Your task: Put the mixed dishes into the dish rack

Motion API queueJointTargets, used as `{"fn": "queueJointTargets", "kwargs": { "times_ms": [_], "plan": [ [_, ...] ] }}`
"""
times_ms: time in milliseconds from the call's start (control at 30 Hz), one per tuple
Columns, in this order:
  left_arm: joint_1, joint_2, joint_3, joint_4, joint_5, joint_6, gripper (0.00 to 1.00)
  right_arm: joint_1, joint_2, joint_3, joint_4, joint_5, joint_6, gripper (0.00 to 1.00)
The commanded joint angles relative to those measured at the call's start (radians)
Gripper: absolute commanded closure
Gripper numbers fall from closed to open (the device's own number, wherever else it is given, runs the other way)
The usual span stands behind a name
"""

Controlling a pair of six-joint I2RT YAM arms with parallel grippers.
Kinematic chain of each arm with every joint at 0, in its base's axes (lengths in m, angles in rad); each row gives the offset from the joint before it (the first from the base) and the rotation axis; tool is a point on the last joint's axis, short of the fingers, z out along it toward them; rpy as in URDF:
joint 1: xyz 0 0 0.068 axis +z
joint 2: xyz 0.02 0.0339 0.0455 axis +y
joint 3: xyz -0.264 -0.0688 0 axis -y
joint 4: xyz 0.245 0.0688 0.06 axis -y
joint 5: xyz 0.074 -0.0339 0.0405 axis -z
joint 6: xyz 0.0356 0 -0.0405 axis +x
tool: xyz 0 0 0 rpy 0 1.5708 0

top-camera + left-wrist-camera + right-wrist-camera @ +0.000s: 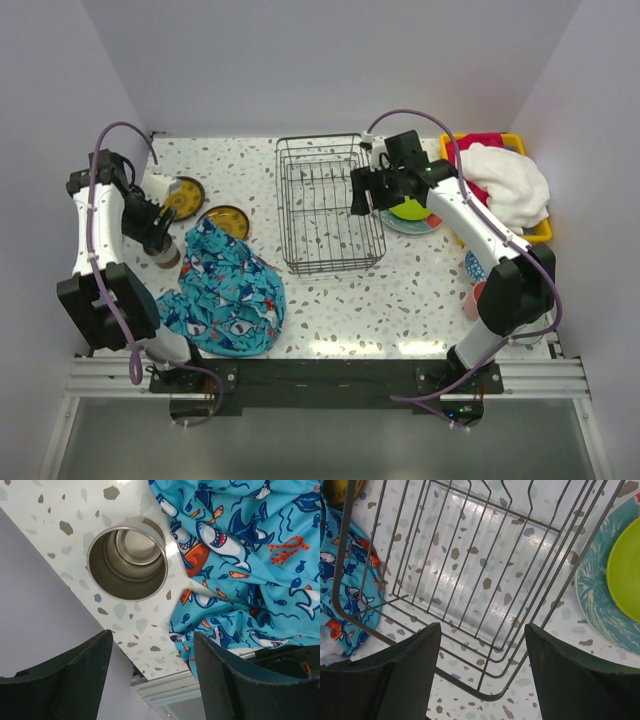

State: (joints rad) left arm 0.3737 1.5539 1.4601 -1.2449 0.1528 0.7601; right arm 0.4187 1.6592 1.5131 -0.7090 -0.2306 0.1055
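The dark grey wire dish rack point(328, 205) stands empty in the middle of the table. My right gripper point(360, 198) hangs open and empty over its right rim; in the right wrist view point(482, 675) the rack's corner point(470, 580) lies below the jaws. A lime-green plate point(410, 210) rests on a teal plate point(592, 605) just right of the rack. My left gripper point(160, 243) is open and empty above a metal-lined cup point(126, 564) standing upright at the table's left edge. Two yellow-olive plates point(185, 195) point(224, 218) lie behind it.
A blue patterned cloth point(225, 290) lies crumpled left of the rack, close to the cup. A yellow tray point(540, 232) with a white cloth point(505, 180) sits at the back right. A blue patterned bowl point(476, 266) and pink cup point(472, 300) sit by the right arm.
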Motion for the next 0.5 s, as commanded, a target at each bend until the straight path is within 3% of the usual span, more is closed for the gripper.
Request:
{"fn": "queueJointTargets", "kwargs": {
  "times_ms": [0, 467],
  "plan": [
    [-0.048, 0.001, -0.076, 0.11, 0.005, 0.001, 0.29, 0.003, -0.052, -0.034, 0.045, -0.05, 0.016, 0.28],
    [-0.116, 0.018, -0.268, 0.378, -0.094, -0.054, 0.35, 0.002, -0.098, -0.083, 0.068, -0.044, 0.013, 0.29]
  ]
}}
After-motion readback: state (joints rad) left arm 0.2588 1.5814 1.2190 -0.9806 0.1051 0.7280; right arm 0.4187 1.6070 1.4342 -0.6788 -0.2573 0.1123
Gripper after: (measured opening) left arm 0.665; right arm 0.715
